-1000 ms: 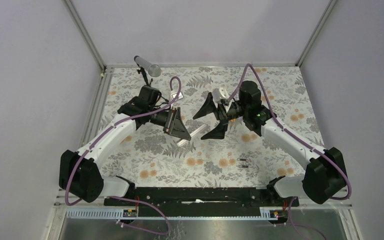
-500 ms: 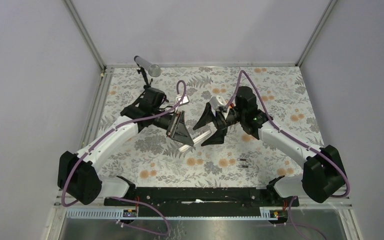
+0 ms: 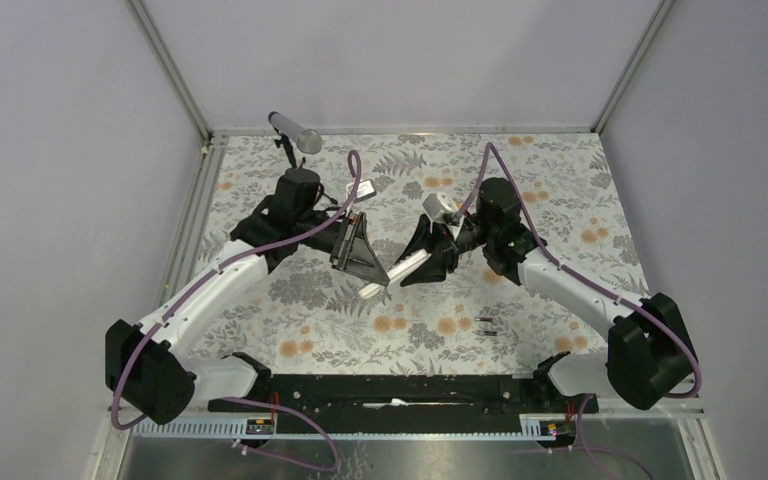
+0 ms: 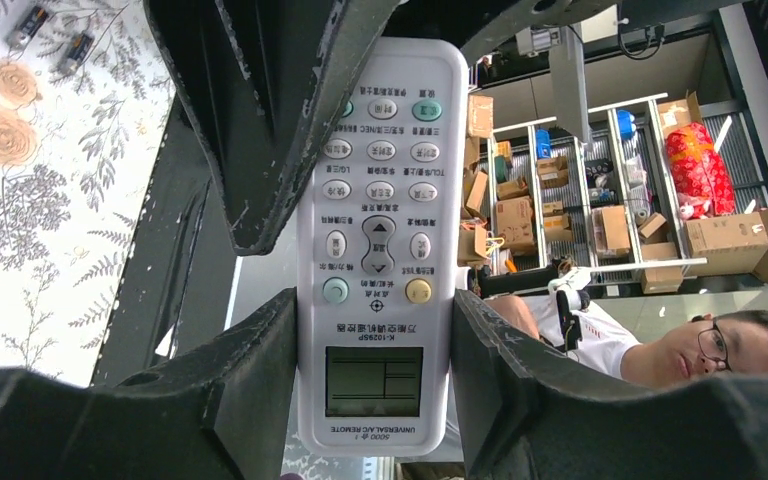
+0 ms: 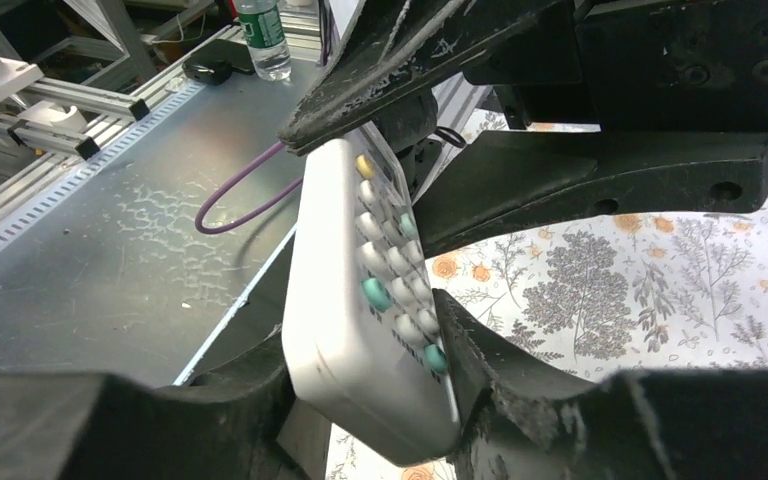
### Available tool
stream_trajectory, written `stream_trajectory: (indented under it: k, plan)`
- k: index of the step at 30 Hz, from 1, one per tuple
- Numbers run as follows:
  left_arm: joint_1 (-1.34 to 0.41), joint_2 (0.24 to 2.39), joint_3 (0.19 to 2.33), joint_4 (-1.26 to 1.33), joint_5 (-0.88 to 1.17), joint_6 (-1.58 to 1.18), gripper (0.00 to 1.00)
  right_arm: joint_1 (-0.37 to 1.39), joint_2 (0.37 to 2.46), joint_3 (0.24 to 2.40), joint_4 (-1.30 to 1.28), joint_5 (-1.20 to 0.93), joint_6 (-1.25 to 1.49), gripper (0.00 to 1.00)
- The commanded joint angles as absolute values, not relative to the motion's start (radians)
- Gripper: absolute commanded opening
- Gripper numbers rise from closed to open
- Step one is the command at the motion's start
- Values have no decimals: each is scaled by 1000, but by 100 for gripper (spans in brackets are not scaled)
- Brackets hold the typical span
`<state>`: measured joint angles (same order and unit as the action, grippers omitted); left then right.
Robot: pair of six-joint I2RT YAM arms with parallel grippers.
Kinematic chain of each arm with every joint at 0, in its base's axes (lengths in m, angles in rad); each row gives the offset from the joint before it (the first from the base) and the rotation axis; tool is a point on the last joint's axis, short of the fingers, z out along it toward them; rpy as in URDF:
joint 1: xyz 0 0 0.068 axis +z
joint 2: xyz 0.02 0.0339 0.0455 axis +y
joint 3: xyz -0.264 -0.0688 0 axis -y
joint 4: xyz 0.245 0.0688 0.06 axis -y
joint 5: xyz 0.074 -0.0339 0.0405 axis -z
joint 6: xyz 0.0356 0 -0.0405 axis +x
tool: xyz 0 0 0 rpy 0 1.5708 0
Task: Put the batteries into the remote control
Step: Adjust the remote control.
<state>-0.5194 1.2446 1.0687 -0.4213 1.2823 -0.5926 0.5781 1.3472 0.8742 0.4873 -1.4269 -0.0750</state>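
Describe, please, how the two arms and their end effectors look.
The left arm and right arm have white shells, black joints and bases, and a purple cable each. The left end effector and right end effector are black, with broad wedge-shaped, scuffed fingers.

The counter [image 3: 560, 180] is covered by a cloth printed with grey leaves and orange flowers. Two small dark batteries [image 3: 485, 321] lie side by side on it at 5 o'clock. A small flat white piece [image 3: 363, 188] at 11 o'clock is the left arm's wrist camera.

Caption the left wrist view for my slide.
Left gripper holds the remote control, right gripper at its far end, batteries on the table.
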Motion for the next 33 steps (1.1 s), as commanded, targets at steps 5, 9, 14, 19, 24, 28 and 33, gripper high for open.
stream_trajectory:
  k: [5, 9, 14, 19, 24, 28, 33]
  plan:
    - [-522, 1217, 1033, -224, 1339, -708, 42, 587, 1247, 831, 723, -1435, 62, 72]
    - [-522, 1224, 1038, -217, 1342, -714, 41, 586, 1223, 829, 683, -1427, 13, 74]
    - [-523, 1224, 1037, -215, 1341, -715, 41, 587, 1241, 835, 754, -1413, 74, 55]
    - [-525, 1224, 1022, -210, 1339, -714, 42, 587, 1268, 833, 875, -1413, 181, 38]
    - [-523, 1212, 1030, -194, 1326, -714, 83, 588, 1272, 826, 922, -1404, 219, 11]
    - [-496, 1163, 1060, -188, 1262, -650, 99, 588, 1275, 845, 892, -1372, 247, 10]
    - [-365, 1065, 1053, -213, 961, -573, 99, 587, 1302, 853, 900, -1275, 421, 12]
